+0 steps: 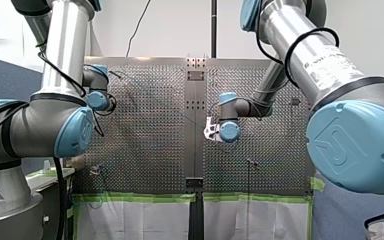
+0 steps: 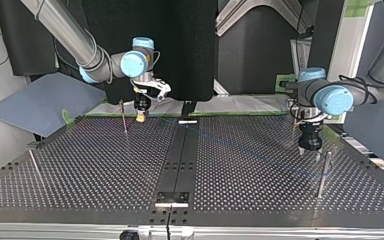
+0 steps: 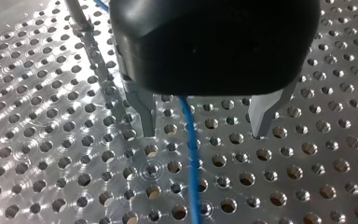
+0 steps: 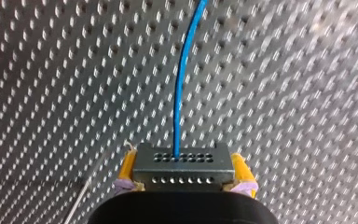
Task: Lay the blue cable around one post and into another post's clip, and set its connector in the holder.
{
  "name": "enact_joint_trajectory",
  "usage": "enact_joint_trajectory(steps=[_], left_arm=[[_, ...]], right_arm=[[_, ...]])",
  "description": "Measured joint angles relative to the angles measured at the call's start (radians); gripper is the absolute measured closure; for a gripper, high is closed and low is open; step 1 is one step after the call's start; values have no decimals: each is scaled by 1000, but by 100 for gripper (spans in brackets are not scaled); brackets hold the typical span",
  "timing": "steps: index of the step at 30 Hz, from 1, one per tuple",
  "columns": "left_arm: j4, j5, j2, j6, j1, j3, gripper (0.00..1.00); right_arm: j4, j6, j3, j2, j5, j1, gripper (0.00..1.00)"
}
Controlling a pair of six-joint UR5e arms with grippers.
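Between two pads (image 4: 127, 170) of my right hand (image 4: 182, 161) sits one connector (image 4: 182, 173)

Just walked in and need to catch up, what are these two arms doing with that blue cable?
My right gripper is shut on the metal connector, with the blue cable trailing out of it across the perforated table. My left gripper is open, its fingers either side of the cable, not gripping it.
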Motion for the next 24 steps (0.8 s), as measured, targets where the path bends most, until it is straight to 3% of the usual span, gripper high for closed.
enact_joint_trajectory(steps=[10,16,20,24], left_arm=[[3,-12,0,-1,0,0,0],[3,-13,-1,1,0,0,0],[3,-13,0,4,0,0,0],[3,-13,0,5,-1,0,0]], right_arm=[[-56,10,90,0,13,-55,98],[-97,42,140,0,10,-98,98],[-137,67,180,0,-3,-138,98],[-176,73,220,0,-7,-177,98]])
